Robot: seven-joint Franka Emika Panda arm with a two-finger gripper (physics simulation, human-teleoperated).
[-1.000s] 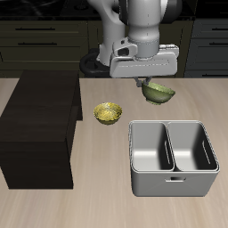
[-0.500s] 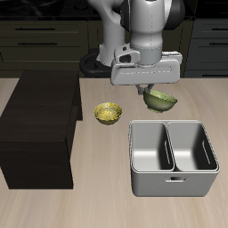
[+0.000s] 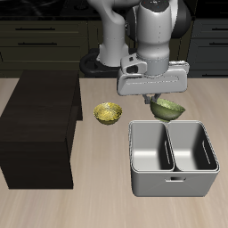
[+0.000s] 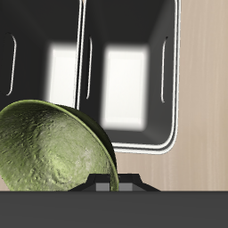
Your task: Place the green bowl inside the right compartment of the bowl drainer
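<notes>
My gripper (image 3: pixel 158 99) is shut on the rim of the green bowl (image 3: pixel 167 109), which hangs tilted in the air. The bowl is over the back rim of the bowl drainer (image 3: pixel 174 183), about in line with its central wall. The right compartment (image 3: pixel 192 147) holds nothing. In the wrist view the green bowl (image 4: pixel 53 151) fills the near field with its speckled inside showing. Beyond it both wells of the bowl drainer (image 4: pixel 175 107) appear, the right compartment (image 4: pixel 61 76) partly cut off by the frame.
A brighter yellow-green bowl (image 3: pixel 109 112) sits on the table beside the drainer's back corner. A large dark brown-black box (image 3: pixel 40 125) stands on the table to the left of that bowl. Dark cabinets line the back.
The gripper has carried the green bowl toward the table's front and lower, from behind the drainer to just over its back rim. The other bowl and the drainer have not moved.
</notes>
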